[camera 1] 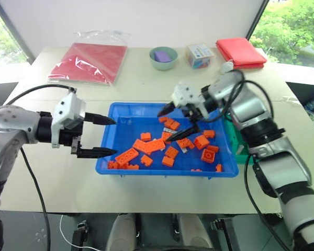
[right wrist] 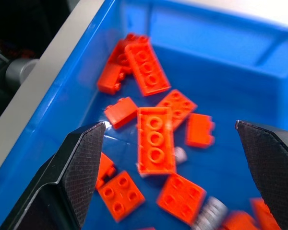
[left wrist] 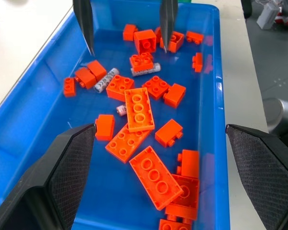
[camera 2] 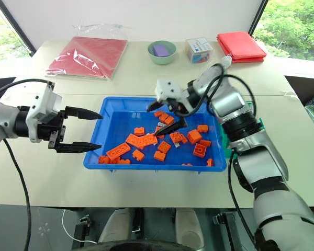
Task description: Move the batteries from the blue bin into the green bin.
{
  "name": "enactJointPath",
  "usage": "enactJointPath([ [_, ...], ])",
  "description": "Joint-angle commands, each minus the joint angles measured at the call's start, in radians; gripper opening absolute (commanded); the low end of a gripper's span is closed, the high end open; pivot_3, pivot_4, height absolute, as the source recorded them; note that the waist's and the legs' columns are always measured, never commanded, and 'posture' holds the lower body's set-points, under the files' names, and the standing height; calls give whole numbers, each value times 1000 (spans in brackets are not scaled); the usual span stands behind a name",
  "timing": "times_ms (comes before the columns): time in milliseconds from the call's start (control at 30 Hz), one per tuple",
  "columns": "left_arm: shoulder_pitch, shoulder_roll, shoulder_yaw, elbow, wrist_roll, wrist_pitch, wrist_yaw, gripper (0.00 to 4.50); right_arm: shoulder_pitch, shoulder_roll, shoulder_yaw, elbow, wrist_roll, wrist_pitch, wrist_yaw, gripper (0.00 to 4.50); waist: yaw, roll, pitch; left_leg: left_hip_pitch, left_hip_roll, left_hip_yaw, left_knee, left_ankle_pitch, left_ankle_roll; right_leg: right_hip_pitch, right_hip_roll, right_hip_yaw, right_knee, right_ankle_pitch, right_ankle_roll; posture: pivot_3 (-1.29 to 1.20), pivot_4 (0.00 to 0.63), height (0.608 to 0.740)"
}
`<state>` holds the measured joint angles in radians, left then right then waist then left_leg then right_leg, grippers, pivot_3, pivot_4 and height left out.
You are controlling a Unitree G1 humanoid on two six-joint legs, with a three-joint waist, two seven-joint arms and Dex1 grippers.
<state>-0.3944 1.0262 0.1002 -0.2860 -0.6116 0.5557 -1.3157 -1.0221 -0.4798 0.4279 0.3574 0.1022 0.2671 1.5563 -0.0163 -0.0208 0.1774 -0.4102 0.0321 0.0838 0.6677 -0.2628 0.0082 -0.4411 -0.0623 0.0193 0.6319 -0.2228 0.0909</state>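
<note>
Lying under open R tool [camera 1: 178, 121] (in blue bin [camera 1: 107, 157]): batteries [left wrist: 105, 80].

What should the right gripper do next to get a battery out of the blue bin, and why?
Probably lower the open right gripper onto one exposed battery and close on it. Its fingers are spread above the blue bin and hold nothing. The batteries lie among orange bricks, so it likely needs to pick one lying clear of them. The left gripper is open too, at the bin's other edge.
</note>
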Motion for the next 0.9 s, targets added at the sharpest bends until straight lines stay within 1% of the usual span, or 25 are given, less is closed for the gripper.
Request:
enactJointPath([
  [33, -10, -3, 18, -22, -4, -12, 12, 4500, 3, 36, 29, 30, -38, -41, -22, 4467, -1, 0, 0, 0, 0, 0, 0, 0, 0, 0, 0, 0, 0, 0, 0, 0, 150, 736],
  [167, -3, -7, 30, -31, -9, -10, 26, 4500, 12, 88, 77, 135, -97, -106, -46, 4467, -1, 0, 0, 0, 0, 0, 0, 0, -1, 0, 1, 0, 0, 0, 0, 0, 150, 736],
  [267, -5, -10, 30, -29, -8, -11, 34, 4500, -4, 130, 78, 224, -125, -138, -73, 4467, -3, 0, 0, 0, 0, 0, 0, 0, -1, 0, 1, 0, 0, 0, 0, 0, 150, 736],
  [433, -6, -11, 34, -31, -9, -13, 46, 4500, -5, 161, 68, 310, -147, -183, -83, 4467, -3, 0, 0, 0, 0, -1, 0, 1, -1, 0, 1, 0, 0, 0, 0, 0, 150, 736],
  [500, -11, -9, 37, -29, -11, -10, 50, 4500, -7, 166, 60, 323, -147, -192, -81, 3955, -3, 0, 0, 0, 0, -1, 0, 1, -1, 0, 1, 0, 0, 0, 0, 0, 150, 736],
  [567, -14, -8, 40, -25, -12, -9, 52, 4500, -14, 171, 45, 322, -133, -181, -71, 3224, -3, 0, 0, 0, 0, -1, 0, 1, -1, 0, 1, 0, 0, 0, 0, 0, 150, 736],
  [600, -14, -7, 40, -23, -13, -10, 52, 4500, -18, 174, 36, 319, -126, -173, -66, 2625, -3, 0, 0, 0, 0, -1, 0, 1, -1, 0, 1, 0, 0, 0, 0, 0, 150, 736],
  [667, -13, -6, 41, -21, -12, -12, 51, 4500, -24, 180, 23, 314, -116, -162, -61, 1575, -3, 0, 0, 0, 0, -1, 0, 1, -1, 0, 1, 0, 0, 0, 0, 0, 150, 736],
  [700, -16, -6, 38, -17, -9, -15, 50, 4500, -28, 185, 15, 308, -108, -156, -58, 1197, -4, 0, 0, 0, 0, -1, 0, 1, -1, 0, 1, 0, 0, 0, 0, 0, 150, 736],
  [833, -28, -10, 27, -5, -1, -22, 49, 4500, -42, 214, -5, 288, -89, -126, -57, 1229, -4, 0, 0, 0, 0, -1, 0, 1, -1, 0, 2, 0, 0, 0, 0, 0, 150, 736],
  [900, -32, -13, 23, -3, 1, -24, 49, 4500, -53, 249, -9, 288, -88, -115, -79, 1229, -5, 0, 0, 0, 1, -1, 0, 1, -1, 0, 2, 0, 0, 0, 0, 0, 150, 736],
])
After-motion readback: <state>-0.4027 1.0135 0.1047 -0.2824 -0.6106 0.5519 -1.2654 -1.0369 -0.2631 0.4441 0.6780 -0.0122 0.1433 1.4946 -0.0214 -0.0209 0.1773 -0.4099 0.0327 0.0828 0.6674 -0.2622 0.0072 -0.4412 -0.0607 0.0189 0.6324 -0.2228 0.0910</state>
